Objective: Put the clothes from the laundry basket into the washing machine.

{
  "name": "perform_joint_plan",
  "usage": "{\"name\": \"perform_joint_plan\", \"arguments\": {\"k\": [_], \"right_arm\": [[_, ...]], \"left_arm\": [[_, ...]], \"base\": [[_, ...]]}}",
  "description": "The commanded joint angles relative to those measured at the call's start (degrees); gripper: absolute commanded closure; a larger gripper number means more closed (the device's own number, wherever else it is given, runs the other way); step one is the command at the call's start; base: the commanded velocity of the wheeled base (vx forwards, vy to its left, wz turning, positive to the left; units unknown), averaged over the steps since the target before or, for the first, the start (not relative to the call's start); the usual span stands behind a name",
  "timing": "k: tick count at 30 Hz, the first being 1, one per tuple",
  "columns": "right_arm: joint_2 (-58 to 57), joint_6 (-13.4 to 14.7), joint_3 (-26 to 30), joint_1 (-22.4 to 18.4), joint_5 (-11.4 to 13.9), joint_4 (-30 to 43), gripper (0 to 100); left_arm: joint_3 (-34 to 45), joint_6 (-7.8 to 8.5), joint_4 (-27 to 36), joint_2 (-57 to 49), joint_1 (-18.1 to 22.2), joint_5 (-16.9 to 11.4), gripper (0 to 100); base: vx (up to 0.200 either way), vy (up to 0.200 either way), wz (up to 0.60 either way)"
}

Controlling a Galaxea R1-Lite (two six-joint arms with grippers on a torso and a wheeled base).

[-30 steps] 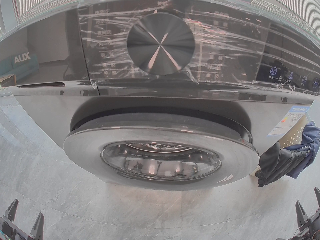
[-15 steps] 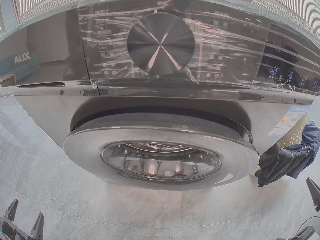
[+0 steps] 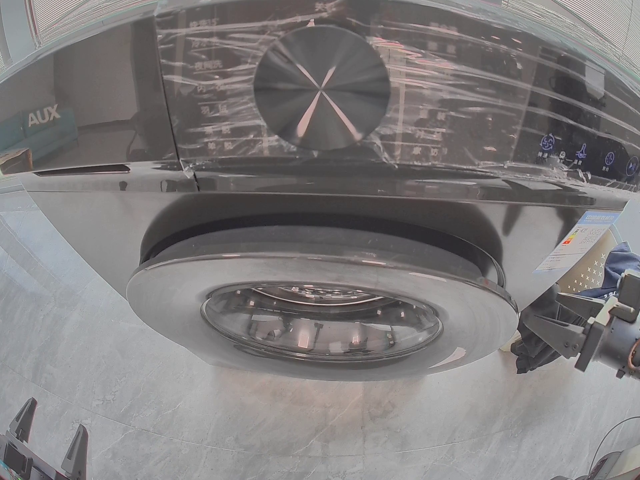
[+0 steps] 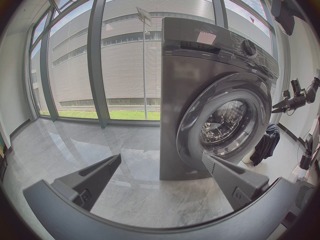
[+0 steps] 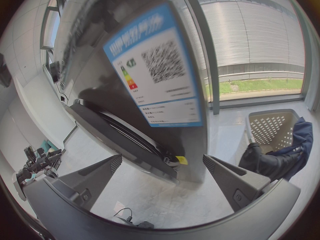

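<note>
Currently right hand [image 3: 541, 308] spread, empty, near clothes [image 5: 275, 165] draped on laundry basket [image 5: 270, 127]; left hand [image 3: 55, 416] spread, empty.

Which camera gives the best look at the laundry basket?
Right wrist view: the laundry basket shows its perforated wall, clothes draped over the rim. Head view catches one corner; left wrist view, a pale sliver.

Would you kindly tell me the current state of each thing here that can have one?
washing machine door: shut.
laundry basket: upright, not yet emptied.
clothes: draped over the basket's rim, not gripped.
left gripper: open, empty.
right gripper: open, empty.
</note>
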Motion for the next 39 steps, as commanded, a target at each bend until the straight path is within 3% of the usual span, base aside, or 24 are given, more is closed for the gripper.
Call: {"name": "perform_joint_plan", "arguments": {"k": [1, 7, 16, 28, 39], "right_arm": [[11.4, 1.2, -5.3, 3.8, -1.3, -1.9, 0], [16.7, 1.0, -5.9, 5.0, -1.6, -2.4, 0], [17.1, 1.1, -5.1, 7.7, -5.1, -2.6, 0], [14.3, 1.4, -4.3, 7.6, -5.2, -2.1, 0], [14.3, 1.2, -2.0, 7.1, -5.3, -2.1, 0]], "left_arm": [[1.0, -0.02, 0.0, -0.9, 0.0, 0.0, 0], [1.0, -0.02, 0.0, -0.9, 0.0, 0.0, 0], [1.0, -0.02, 0.0, -0.9, 0.0, 0.0, 0], [1.0, -0.02, 0.0, -0.9, 0.0, 0.0, 0], [1.0, -0.02, 0.0, -0.9, 0.0, 0.0, 0]], "base": [[0.0, 0.0, 0.0], [0.0, 0.0, 0.0], [0.0, 0.0, 0.0], [0.0, 0.0, 0.0], [-0.2, 0.0, 0.0]]}}
